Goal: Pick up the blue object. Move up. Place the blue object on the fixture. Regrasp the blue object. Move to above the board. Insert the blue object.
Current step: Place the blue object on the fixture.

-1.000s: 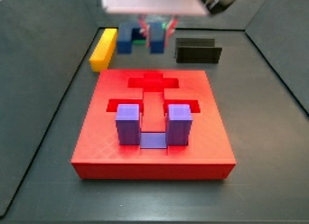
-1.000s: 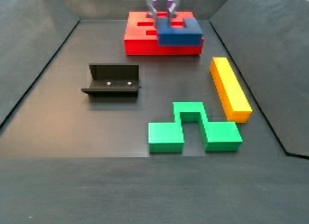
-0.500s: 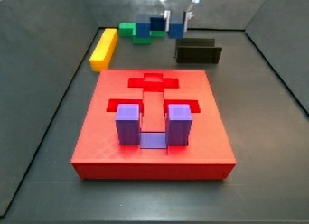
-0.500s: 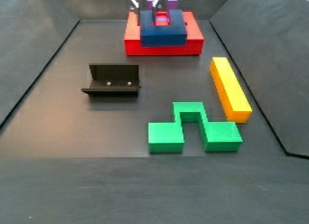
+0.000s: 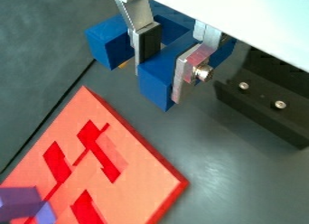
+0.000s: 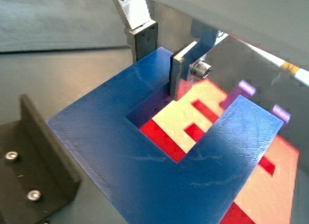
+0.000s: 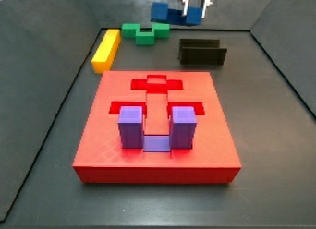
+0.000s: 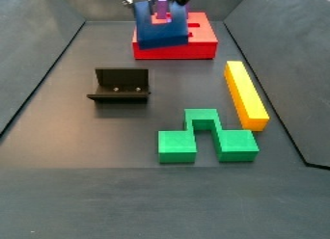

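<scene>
Above floor | pincer grips U-shaped blue object | 2 prongs

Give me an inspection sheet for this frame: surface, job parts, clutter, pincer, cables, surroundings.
Surface: dark floor, no spills seen.
Blue block: held off the floor in the pincer, one prong between the fingers.
Fixture: on the floor, nothing in it.
Board: flat on the floor; a purple block stands in it, red cross slot open.
Clutter: yellow bar and green block on the floor, apart from board and fixture.
Pincer: raised above the floor near the fixture, shut on the blue block.
Cables: nothing seen.
Surroundings: dark sloping walls around the floor.
</scene>
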